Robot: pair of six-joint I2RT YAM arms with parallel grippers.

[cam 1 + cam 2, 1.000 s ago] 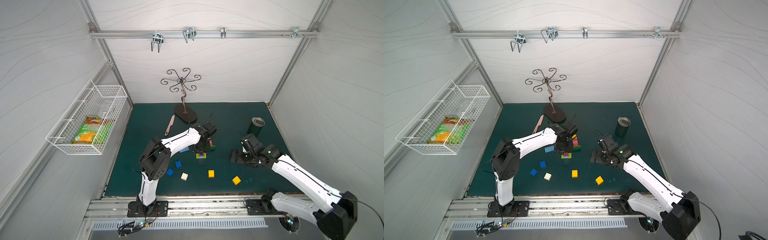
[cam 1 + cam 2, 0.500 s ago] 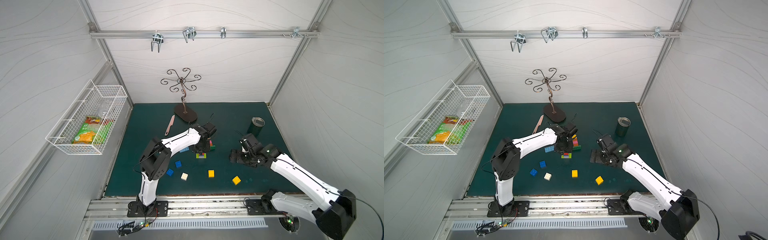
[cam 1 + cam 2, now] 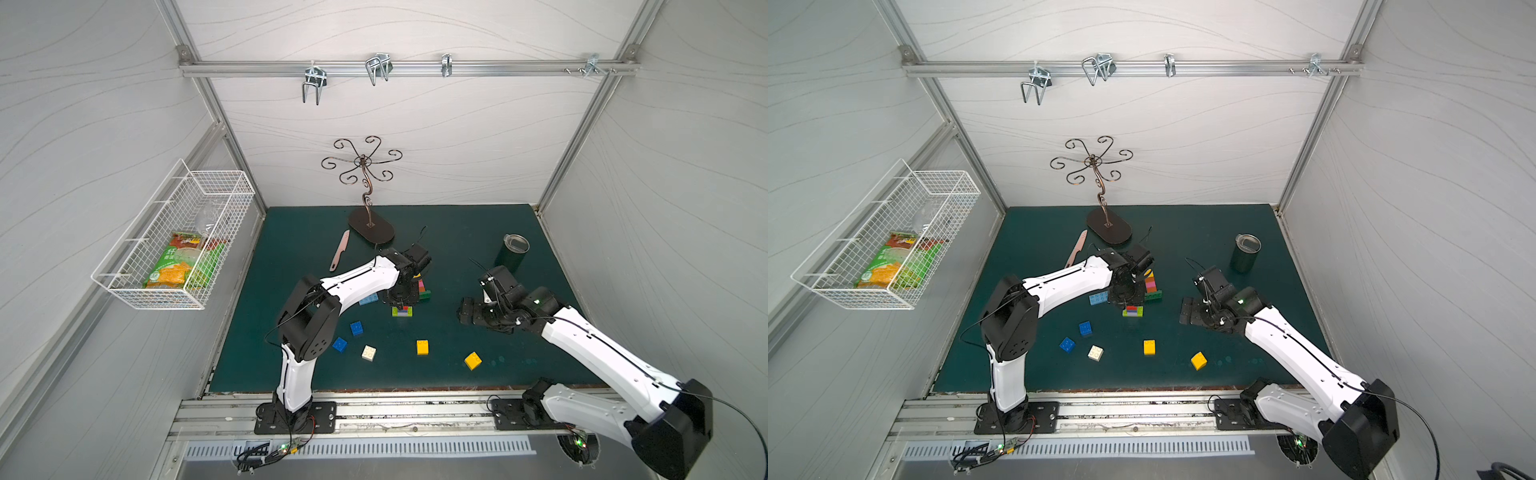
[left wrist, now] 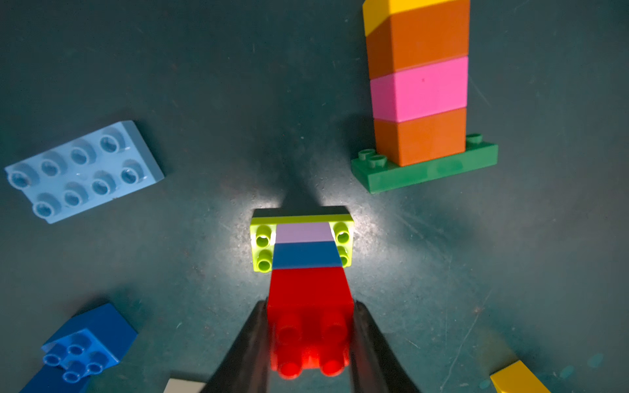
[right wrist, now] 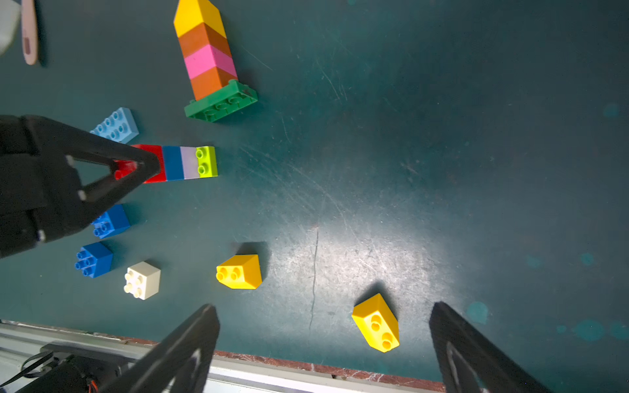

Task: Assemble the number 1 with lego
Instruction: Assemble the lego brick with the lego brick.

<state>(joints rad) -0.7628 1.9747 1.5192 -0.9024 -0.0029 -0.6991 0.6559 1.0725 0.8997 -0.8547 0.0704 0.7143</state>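
The lego tower (image 4: 306, 253), made of a lilac, a blue and a red brick (image 4: 309, 299) on a lime base plate (image 4: 262, 238), is seen upright near the middle of the tabletop (image 3: 457, 232). Almost nothing is found changed over the last second. The left gripper (image 4: 310, 316) is still clamped on the red brick at the top, one finger on each side, in the same place as before. The right gripper (image 5: 323, 308) is likewise kept where it was, jaws wide apart and empty, held above the tabletop well apart from the tower. This stillness is best read as the red brick being pressed home, or just seated, with the release not yet made. Whether the lime base plate rests fully on the tabletop cannot be told. Near it a second tower (image 4: 418, 90) of orange, pink, orange and yellow is seen standing on a dark-green base (image 4: 425, 172), taller by one brick. A light-blue plate (image 4: 81, 170), blue bricks (image 5: 110, 221), a white brick (image 5: 141, 280) and yellow bricks (image 5: 240, 272) are left loose nearby, so the figure is judged unfinished.
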